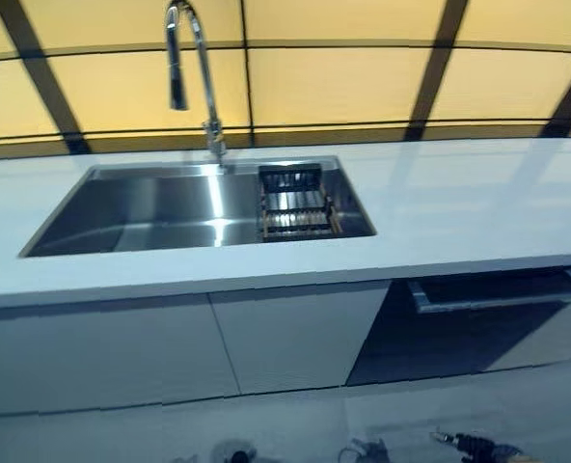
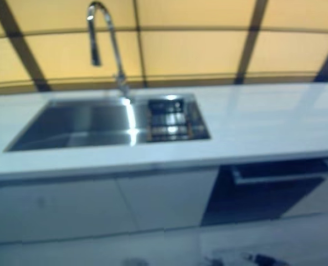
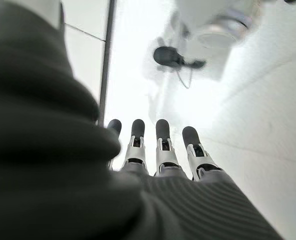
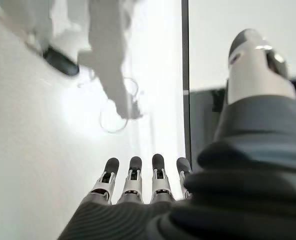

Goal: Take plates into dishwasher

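Note:
A dark dish rack [image 1: 296,204] sits in the right end of the steel sink [image 1: 150,217]; I cannot make out any plates in it. The dishwasher [image 1: 459,333] is the dark front under the counter on the right, with a silver bar handle [image 1: 498,294] along its top. My right hand shows at the bottom edge of the eye views. My left hand [image 3: 163,155] hangs over the pale floor with straight fingers and holds nothing. My right hand [image 4: 133,187] also points at the floor, fingers straight and empty, beside a dark cabinet front [image 4: 203,120].
A white counter [image 1: 459,207] runs the full width, with a tall chrome tap [image 1: 191,77] behind the sink. White cabinet doors [image 1: 170,347] stand below the sink, left of the dishwasher. A yellow panelled wall with dark bars rises behind.

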Tool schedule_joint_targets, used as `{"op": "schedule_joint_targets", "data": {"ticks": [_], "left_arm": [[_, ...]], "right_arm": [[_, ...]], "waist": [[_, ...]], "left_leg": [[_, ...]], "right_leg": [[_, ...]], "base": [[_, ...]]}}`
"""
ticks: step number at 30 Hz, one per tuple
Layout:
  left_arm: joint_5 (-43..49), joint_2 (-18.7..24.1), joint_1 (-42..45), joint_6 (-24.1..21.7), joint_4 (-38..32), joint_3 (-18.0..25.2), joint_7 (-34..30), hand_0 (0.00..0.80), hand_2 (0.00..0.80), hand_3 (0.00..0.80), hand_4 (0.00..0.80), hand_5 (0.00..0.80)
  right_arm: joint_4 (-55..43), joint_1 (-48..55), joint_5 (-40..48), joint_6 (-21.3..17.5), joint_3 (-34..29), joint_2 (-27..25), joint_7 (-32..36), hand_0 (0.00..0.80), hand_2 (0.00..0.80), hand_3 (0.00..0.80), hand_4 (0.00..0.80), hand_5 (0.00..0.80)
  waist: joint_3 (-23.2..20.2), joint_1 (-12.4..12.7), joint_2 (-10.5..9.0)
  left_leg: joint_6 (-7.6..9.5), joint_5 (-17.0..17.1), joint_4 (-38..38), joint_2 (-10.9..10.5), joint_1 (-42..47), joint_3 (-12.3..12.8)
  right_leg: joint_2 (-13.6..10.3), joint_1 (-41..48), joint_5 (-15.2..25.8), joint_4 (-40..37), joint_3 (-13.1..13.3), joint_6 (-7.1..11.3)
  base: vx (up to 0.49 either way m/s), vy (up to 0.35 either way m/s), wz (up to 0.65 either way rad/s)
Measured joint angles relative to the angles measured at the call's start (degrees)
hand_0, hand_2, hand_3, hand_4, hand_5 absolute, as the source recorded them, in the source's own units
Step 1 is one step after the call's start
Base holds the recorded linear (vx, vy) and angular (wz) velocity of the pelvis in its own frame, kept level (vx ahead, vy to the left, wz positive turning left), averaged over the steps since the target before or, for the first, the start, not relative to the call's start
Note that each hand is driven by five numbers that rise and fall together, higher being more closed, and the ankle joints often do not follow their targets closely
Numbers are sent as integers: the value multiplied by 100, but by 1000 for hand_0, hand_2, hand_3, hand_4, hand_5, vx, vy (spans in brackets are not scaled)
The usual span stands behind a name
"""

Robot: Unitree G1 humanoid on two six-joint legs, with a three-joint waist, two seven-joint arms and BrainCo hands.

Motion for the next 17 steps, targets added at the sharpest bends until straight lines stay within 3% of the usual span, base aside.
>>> {"op": "schedule_joint_targets", "data": {"ticks": [1, 2, 4, 9, 12, 14, 17], "left_arm": [[321, -6, -43, 59, 7, -252, -20, 0, 0, 0, 0, 0], [470, -13, -113, 123, 9, -425, -41, 0, 0, 0, 0, 0], [532, -5, -340, 308, 29, -508, -30, 0, 0, 0, 0, 0], [325, -107, -439, 355, 178, -497, -42, 0, 0, 0, 0, 0], [222, -164, -316, 260, 194, -472, -4, 0, 0, 0, 0, 0], [186, -199, -174, 192, 183, -470, 30, 0, 0, 0, 0, 0], [184, -203, -2, 184, 93, -452, 38, 0, 0, 0, 0, 0]], "right_arm": [[-5, 42, 11, -167, 10, 127, -70, 0, 0, 0, 0, 0], [4, 110, 23, -240, 10, 207, -130, 0, 0, 0, 0, 0], [117, 149, 345, -246, -23, 392, -224, 0, 0, 0, 0, 0], [454, 197, 694, -142, -219, 938, -392, 0, 0, 0, 0, 0], [486, 245, 608, 15, -188, 1105, -404, 0, 0, 0, 0, 0], [486, 248, 612, 41, -171, 1089, -414, 0, 0, 0, 0, 0], [471, 265, 615, 40, -126, 1069, -443, 0, 0, 0, 0, 0]], "waist": [[4, -147, 65], [-5, -285, 177], [6, -446, 153], [-4, -451, 83], [-12, -461, 73], [-54, -437, 87], [-69, -443, 91]], "left_leg": [[76, -175, -82, -26, 95, 280], [14, -227, -365, -74, 223, 400], [43, 37, -895, -234, 466, 402], [167, 70, -1259, -314, 702, 485], [149, 51, -1272, -253, 740, 517], [77, 61, -1269, -194, 732, 585], [39, 73, -1256, -155, 746, 585]], "right_leg": [[-6, 63, 27, -15, -26, 47], [50, 74, 35, -10, -40, 67], [-36, 46, 72, -6, -1, 76], [-166, -130, 89, 295, 186, 63], [31, -200, 310, -209, 471, 159], [140, -181, 425, -404, 570, 112], [213, -106, 494, -518, 580, 72]], "base": [[-84, 258, 34], [-58, 232, 59], [-33, 226, 30], [-16, 134, -12], [-22, 45, -11], [-9, 31, -13], [-4, 10, -3]]}}
